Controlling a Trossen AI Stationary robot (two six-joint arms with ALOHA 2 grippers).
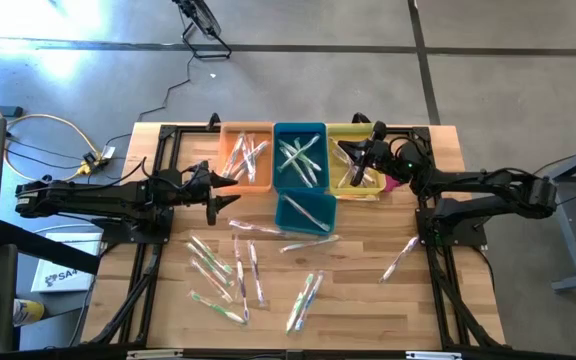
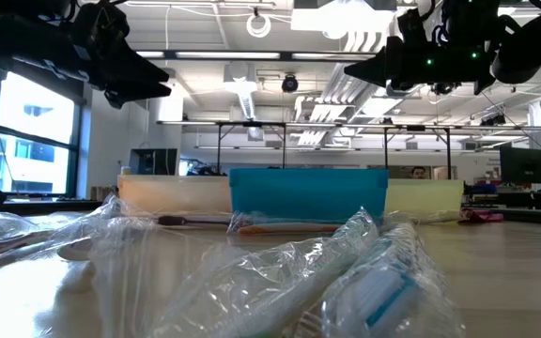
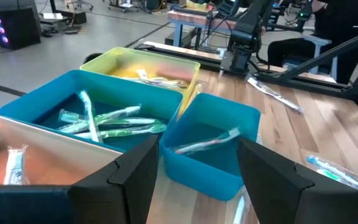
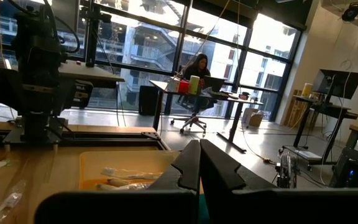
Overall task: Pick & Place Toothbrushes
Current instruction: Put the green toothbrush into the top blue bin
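High view. The wooden desk (image 1: 368, 290) carries four bins at its far middle: an orange bin (image 1: 247, 157), a large blue bin (image 1: 300, 157), a yellow bin (image 1: 354, 163) and, just nearer, a small blue bin (image 1: 305, 211). All four hold wrapped toothbrushes. More toothbrushes (image 1: 218, 272) lie loose on the near half of the desk, most of them left of centre, a few near the middle, and one lies apart at the right (image 1: 401, 257). The left gripper (image 1: 212, 193) hangs just left of the orange bin, its fingers spread and holding nothing. The right gripper (image 1: 356, 156) is over the yellow bin, its fingers clenched together with nothing visible between them.

Low view. Crumpled clear wrappers fill the near foreground, one with a blue-and-white brush head (image 2: 380, 291) showing through. Beyond them the small blue bin (image 2: 308, 194) stands in front of the orange and yellow bins. Both arms hang above desk level.

Left wrist view. The left fingers (image 3: 135, 171) stand apart, empty, above the orange bin (image 3: 36, 155). The large blue bin (image 3: 73, 93) holds green and white brushes; the small blue bin (image 3: 219, 134) holds one toothbrush (image 3: 207, 143).

Right wrist view. The right fingers (image 4: 185, 171) are pressed shut. Past them, the yellow bin (image 4: 120, 169) holds brushes. A person sits at another desk in the room behind.
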